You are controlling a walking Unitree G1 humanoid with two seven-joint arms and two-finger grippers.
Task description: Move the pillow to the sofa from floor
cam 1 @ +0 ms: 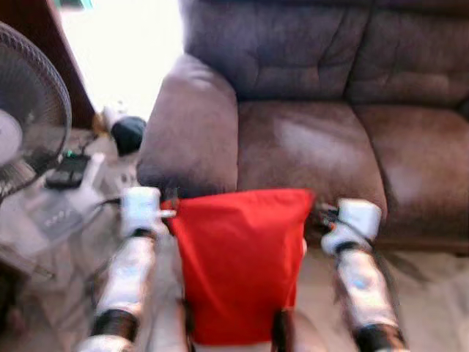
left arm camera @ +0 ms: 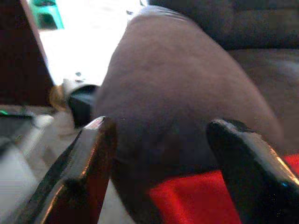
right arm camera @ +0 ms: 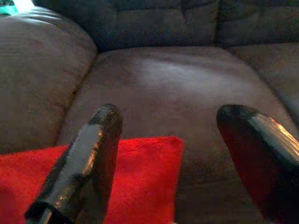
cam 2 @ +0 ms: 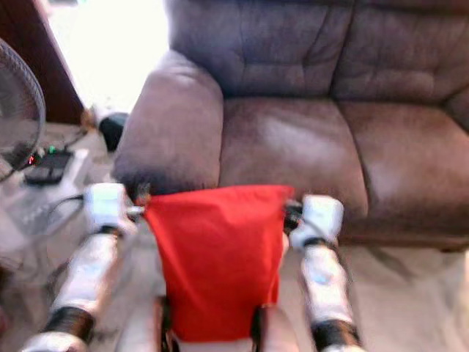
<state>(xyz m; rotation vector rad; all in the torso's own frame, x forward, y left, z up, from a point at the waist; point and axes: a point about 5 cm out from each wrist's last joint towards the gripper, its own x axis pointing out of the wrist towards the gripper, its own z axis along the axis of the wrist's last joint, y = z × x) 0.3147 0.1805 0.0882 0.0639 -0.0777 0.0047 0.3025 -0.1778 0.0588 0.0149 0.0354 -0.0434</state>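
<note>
— While the head views blur the fingers, what do the wrist cameras give for the left gripper (left arm camera: 161, 163)?

— Its two black fingers (left arm camera: 81, 175) stand wide apart, clenched on nothing; a corner of the red pillow (cam 1: 240, 264) lies low between them, and the sofa's (cam 1: 322, 110) rounded armrest (left arm camera: 182, 93) rises just past.

— And the right gripper (right arm camera: 187, 158)?

— Released as well, fingers spread, with the pillow's corner under one finger and the brown seat cushion (right arm camera: 177, 88) beyond.

— So is either one gripping the pillow?

— Not between its fingers. From the head, the pillow hangs upright between the two silver arms, each white wrist beside an upper corner, left (cam 1: 141, 209) and right (cam 1: 353, 220). Whether the fingers touch the cloth, I cannot tell.

— Where is the pillow relative to the sofa?

— Off the floor, just before the seat's front edge, near the armrest.

— Anything the head views add?

— A fan (cam 1: 29, 117) at the robot's left, a dark device (cam 1: 67, 170) on the cluttered floor, and bright glare beyond the armrest.
</note>
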